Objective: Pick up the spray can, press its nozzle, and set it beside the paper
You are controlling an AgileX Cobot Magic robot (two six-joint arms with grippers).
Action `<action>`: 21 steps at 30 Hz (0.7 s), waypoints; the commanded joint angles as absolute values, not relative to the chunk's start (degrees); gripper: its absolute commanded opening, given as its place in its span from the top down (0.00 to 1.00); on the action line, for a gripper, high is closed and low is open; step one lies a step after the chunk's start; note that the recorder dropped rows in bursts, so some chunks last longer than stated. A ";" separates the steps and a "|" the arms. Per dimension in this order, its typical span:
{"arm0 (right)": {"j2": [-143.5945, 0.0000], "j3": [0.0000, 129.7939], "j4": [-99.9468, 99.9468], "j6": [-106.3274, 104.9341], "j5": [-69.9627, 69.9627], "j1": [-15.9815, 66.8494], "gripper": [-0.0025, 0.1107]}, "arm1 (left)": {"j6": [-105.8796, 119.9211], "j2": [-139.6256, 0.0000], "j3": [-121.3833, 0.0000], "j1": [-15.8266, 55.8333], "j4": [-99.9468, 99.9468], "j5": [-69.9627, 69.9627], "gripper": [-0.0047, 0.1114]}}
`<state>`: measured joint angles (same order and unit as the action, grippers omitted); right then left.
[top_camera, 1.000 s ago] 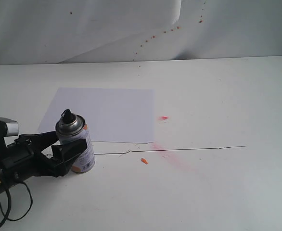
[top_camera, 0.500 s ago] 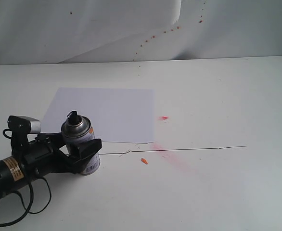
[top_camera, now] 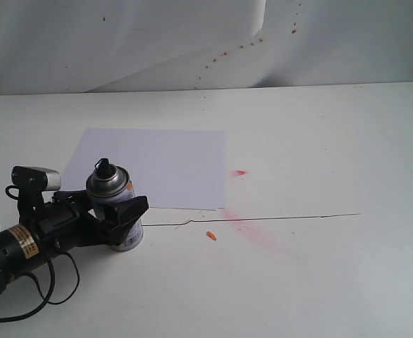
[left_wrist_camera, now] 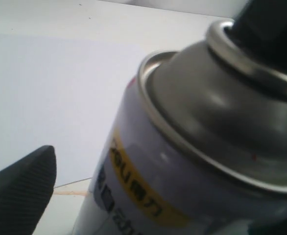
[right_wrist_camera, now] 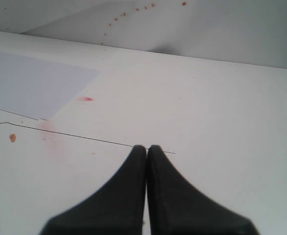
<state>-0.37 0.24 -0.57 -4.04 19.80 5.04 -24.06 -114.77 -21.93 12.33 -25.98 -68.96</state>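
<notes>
The spray can [top_camera: 109, 184] stands on the table just off the near left corner of the paper [top_camera: 164, 165], with its black nozzle [top_camera: 103, 167] on top. My left gripper [top_camera: 109, 210] comes in from the left and straddles the can's body, open. In the left wrist view the can [left_wrist_camera: 182, 147] and its nozzle [left_wrist_camera: 271, 29] fill the middle and right of the frame. One of the fingers [left_wrist_camera: 21, 191] stands apart from it, with paper [left_wrist_camera: 45, 88] showing in the gap. My right gripper [right_wrist_camera: 147, 147] is shut on nothing, over bare table, with the paper [right_wrist_camera: 31, 83] far off.
A thin black line [top_camera: 284, 217] crosses the table. Red stains [top_camera: 239, 172] and an orange scrap [top_camera: 211, 235] lie right of the paper. A creased white backdrop [top_camera: 157, 42] rises behind the table.
My left arm has pushed rightward and dropped lower around the can. The can shifted slightly right, tipped for a moment, and stands nearly upright again.
</notes>
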 commanded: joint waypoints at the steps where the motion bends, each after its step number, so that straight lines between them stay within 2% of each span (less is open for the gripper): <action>1: 0.00 0.00 -0.62 -4.11 19.54 4.64 0.98 | -23.77 -114.94 -22.31 12.64 -25.87 -69.96 0.20; 14: 0.00 0.00 -0.62 -4.11 19.54 4.64 0.98 | -23.89 -115.92 -24.67 12.64 -27.60 -69.96 0.20; 19: 0.00 0.00 -0.62 -4.11 19.54 4.64 0.98 | -23.77 -115.92 -24.67 12.64 -27.60 -69.96 0.23; 21: 0.00 0.00 -0.62 -4.11 19.54 4.64 0.98 | -23.65 -115.92 -24.67 12.64 -28.53 -69.96 0.28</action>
